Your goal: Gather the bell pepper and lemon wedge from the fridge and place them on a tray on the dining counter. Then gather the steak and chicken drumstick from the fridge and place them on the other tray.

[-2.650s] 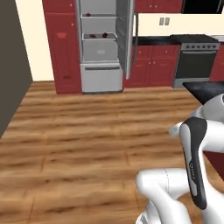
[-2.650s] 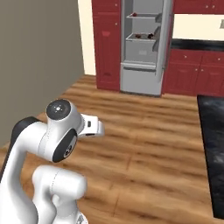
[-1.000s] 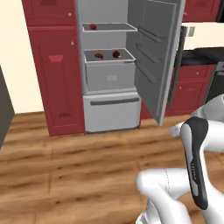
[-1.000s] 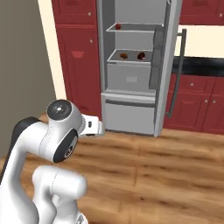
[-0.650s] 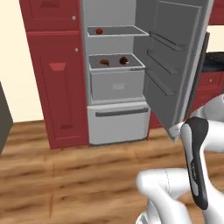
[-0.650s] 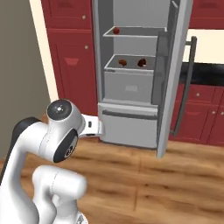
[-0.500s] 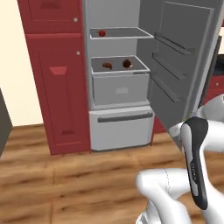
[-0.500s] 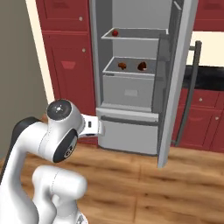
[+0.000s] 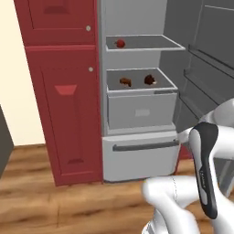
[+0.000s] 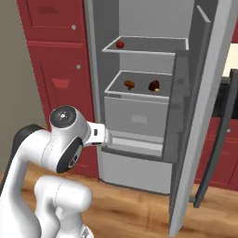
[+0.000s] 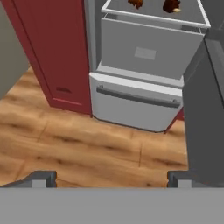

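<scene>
The fridge [image 9: 137, 114] stands open in front of me. A red bell pepper [image 9: 120, 43] [image 10: 120, 44] lies on the upper shelf. On the tray-like shelf below lie an orange-brown chicken drumstick [image 9: 125, 82] [image 10: 129, 84] [image 11: 136, 3] and, to its right, a darker steak [image 9: 150, 80] [image 10: 154, 86] [image 11: 171, 6]. The lemon wedge, the trays and the dining counter are out of view. My gripper [image 11: 111, 178] is open with nothing between its fingers. It hangs low and well short of the fridge, pointing at the floor before the bottom drawer.
The open fridge door [image 10: 204, 116] juts out on the right. Red cabinets [image 9: 68, 105] flank the fridge on the left. A closed bottom drawer [image 11: 138, 103] with a bar handle sits under the shelves. Wooden floor [image 11: 87, 148] lies between me and the fridge.
The base has driven closer to the fridge, so it looms larger and nearer in both base views. The arm's pose and the open gripper are unchanged.
</scene>
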